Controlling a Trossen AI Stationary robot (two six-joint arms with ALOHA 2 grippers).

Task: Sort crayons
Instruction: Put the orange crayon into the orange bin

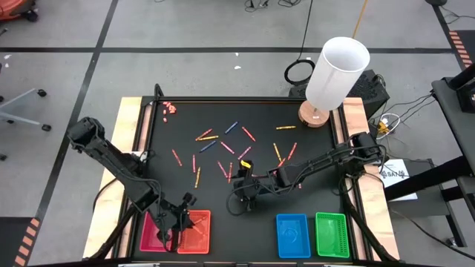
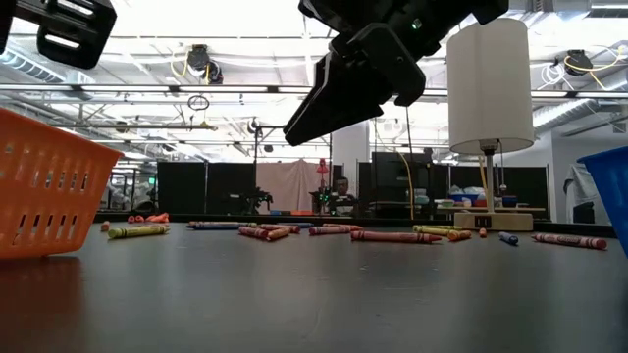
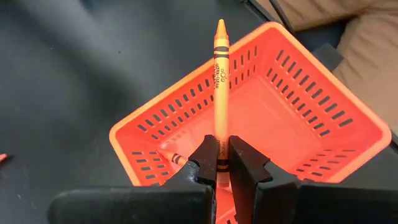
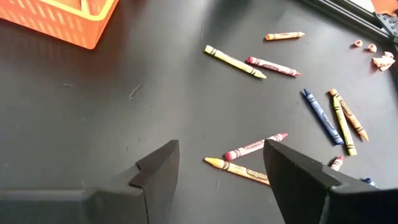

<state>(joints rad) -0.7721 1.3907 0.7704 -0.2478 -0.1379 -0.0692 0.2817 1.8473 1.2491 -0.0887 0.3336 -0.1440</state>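
From above, the left gripper point(image 1: 180, 215) hangs over the orange tray point(image 1: 194, 231) at the table's near edge, with a red tray point(image 1: 154, 236) touching it on one side; the right gripper point(image 1: 247, 189) sits near mid-table over loose crayons point(image 1: 223, 144) scattered on the black mat point(image 1: 185, 119), while the blue tray point(image 1: 292, 236) and green tray point(image 1: 332, 236) stand side by side farther right; a white lamp point(image 1: 335, 73) stands at the far right corner.

At table height, the right gripper point(image 2: 339, 98) floats well clear of the surface, jaws spread and empty; the crayons point(image 2: 392, 236) lie in a row behind it, and the orange tray's wall point(image 2: 44, 186) fills the left edge.

The left wrist view shows its jaws pinching an orange crayon point(image 3: 219, 81) by its lower end, the stick pointing out over the orange tray point(image 3: 298, 106), where another crayon point(image 3: 174, 158) already lies; since the grip is at one end, the crayon could pivot on release and bounce off the rim or land on the mat.

The right wrist view shows its fingers point(image 4: 298, 168) spread above a red crayon point(image 4: 255, 147) and a yellow-orange crayon point(image 4: 239, 169) lying almost touching; closing here might catch both, or nudge one away, and mix the colours.
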